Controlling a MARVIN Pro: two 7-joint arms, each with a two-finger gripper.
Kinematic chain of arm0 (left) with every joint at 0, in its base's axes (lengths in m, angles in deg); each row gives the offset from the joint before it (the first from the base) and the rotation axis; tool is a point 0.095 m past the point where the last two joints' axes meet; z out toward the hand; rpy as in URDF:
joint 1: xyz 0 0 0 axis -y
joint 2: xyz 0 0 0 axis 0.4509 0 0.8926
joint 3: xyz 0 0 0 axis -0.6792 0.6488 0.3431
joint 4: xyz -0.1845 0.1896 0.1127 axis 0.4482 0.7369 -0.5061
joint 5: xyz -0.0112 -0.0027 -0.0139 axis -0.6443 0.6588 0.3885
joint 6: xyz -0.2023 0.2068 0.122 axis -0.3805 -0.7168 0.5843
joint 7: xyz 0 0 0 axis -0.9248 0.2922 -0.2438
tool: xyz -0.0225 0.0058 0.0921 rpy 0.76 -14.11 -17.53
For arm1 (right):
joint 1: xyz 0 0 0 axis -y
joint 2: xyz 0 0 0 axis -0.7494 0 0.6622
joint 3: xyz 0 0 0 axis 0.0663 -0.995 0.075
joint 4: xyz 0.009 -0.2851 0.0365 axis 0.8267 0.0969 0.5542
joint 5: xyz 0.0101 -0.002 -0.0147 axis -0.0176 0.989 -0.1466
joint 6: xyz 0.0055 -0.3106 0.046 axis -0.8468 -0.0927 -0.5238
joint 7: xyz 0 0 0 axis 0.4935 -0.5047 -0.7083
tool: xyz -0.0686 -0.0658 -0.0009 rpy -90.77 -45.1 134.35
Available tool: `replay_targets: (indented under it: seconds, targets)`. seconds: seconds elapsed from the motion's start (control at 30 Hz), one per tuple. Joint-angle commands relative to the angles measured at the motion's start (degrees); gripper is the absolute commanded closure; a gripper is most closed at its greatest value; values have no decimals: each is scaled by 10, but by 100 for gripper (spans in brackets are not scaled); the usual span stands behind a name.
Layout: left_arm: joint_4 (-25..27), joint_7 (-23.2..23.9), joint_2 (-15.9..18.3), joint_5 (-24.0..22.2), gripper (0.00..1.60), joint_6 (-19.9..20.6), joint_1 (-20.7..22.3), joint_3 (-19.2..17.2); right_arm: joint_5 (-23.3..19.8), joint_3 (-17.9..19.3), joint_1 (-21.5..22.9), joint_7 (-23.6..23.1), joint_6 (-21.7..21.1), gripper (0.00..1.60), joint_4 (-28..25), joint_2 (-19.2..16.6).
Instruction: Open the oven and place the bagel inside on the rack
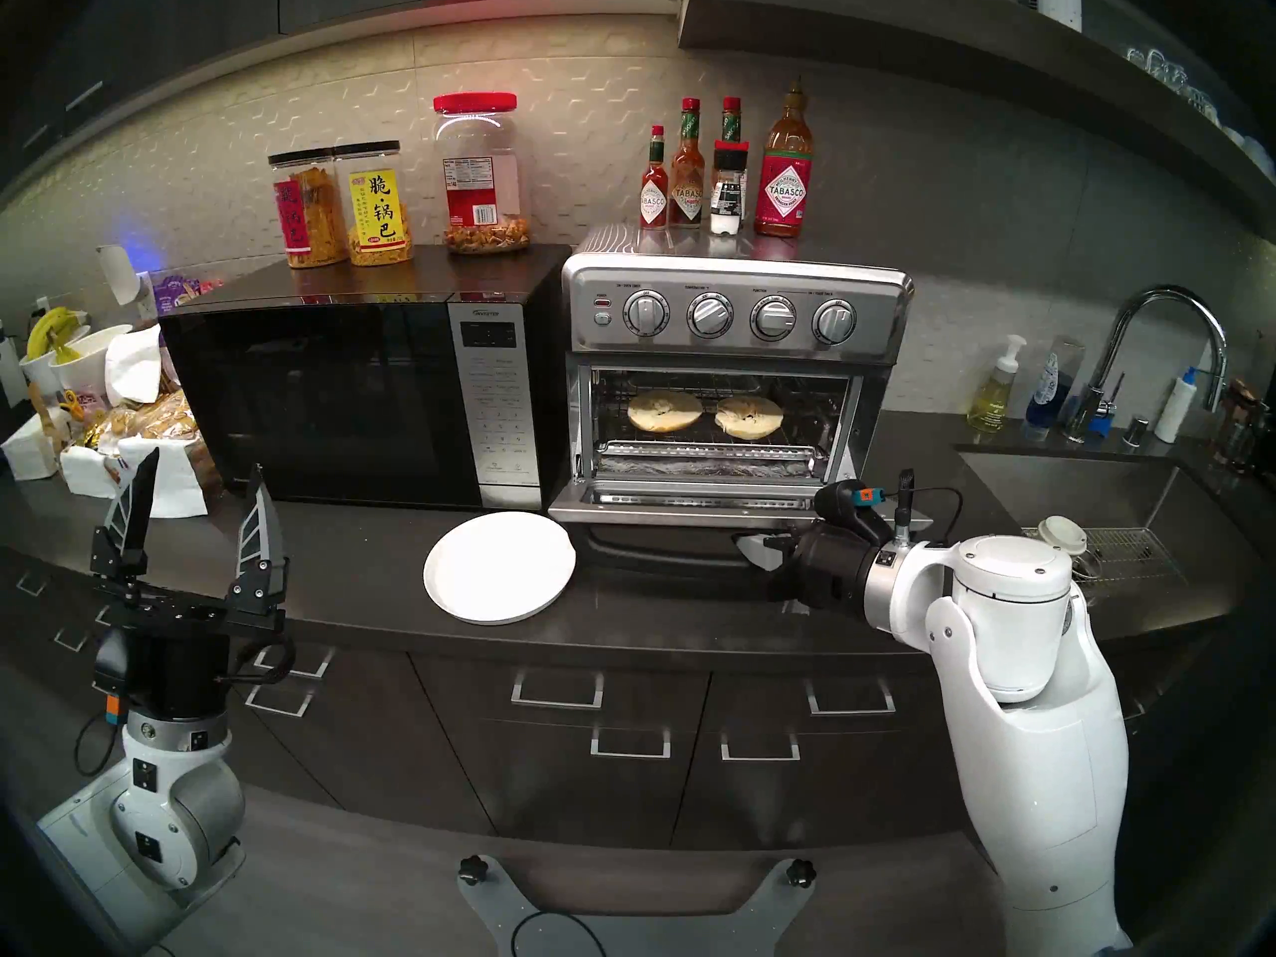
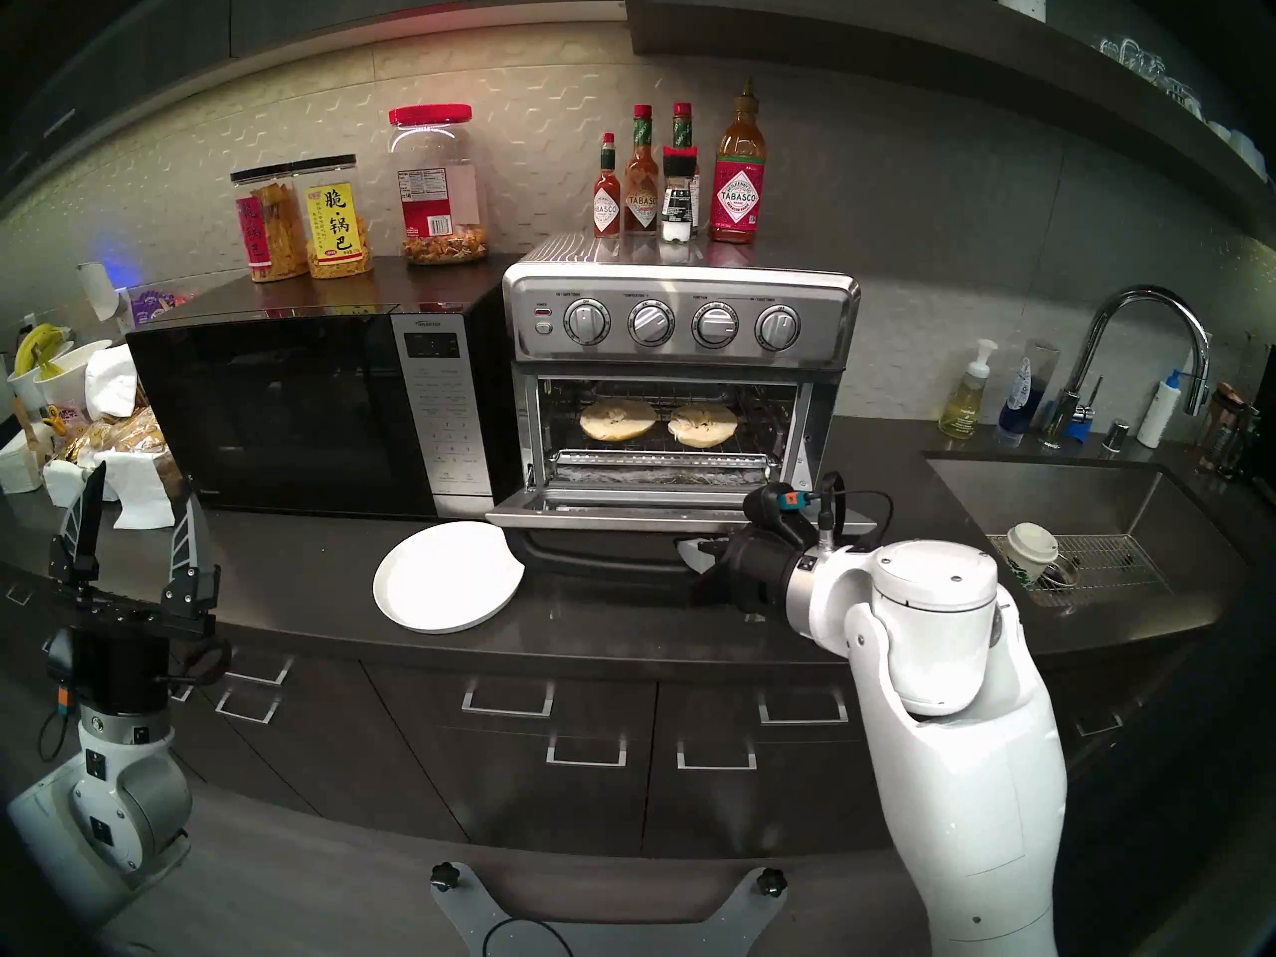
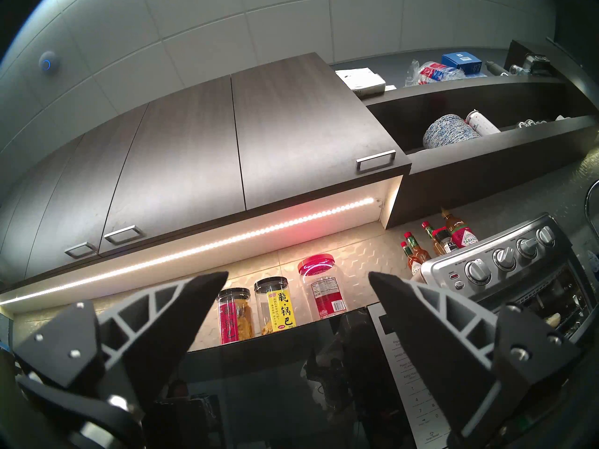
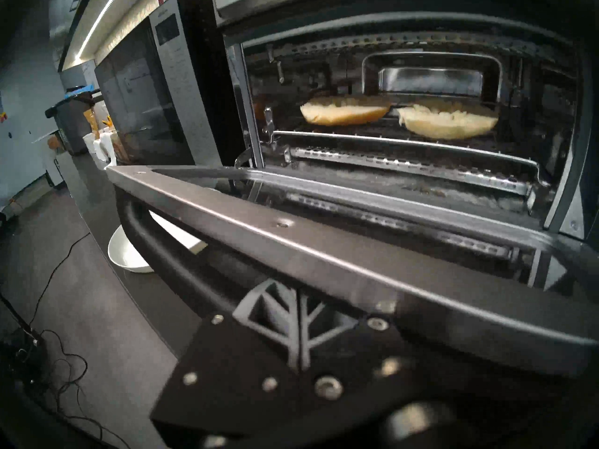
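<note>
The right tool (image 1: 749,547) is clenched with nothing between its fingers, tucked under the front edge of the toaster oven's (image 1: 732,368) dropped-down door (image 1: 690,503), close to the bar handle (image 4: 210,270); whether it touches is unclear. Beyond it, inside the open oven, the two bagel halves (image 1: 704,413) lie side by side, cut faces up, on the wire rack (image 4: 372,137), above the foil-lined tray (image 1: 704,462). To its left an empty white plate (image 1: 498,567) sits on the worktop (image 1: 359,576). Further left stands the black microwave (image 1: 345,396). The left tool (image 1: 197,513) is released, fingers spread and pointing upward, holding nothing, well apart from the oven.
</note>
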Motion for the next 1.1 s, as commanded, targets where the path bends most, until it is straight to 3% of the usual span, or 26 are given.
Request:
replay_targets:
  seconds: [0.0,0.7,1.07]
  targets:
    - [9,0,0,1,0,-1,1,-3,-8,-9,68,-13,-19,160,25,-7]
    - [8,-1,1,1,0,-1,2,-2,-6,-37,183,-31,-19,160,105,-10]
    - [7,-1,1,1,0,-1,3,-1,-16,-45,261,-65,-19,160,167,-21]
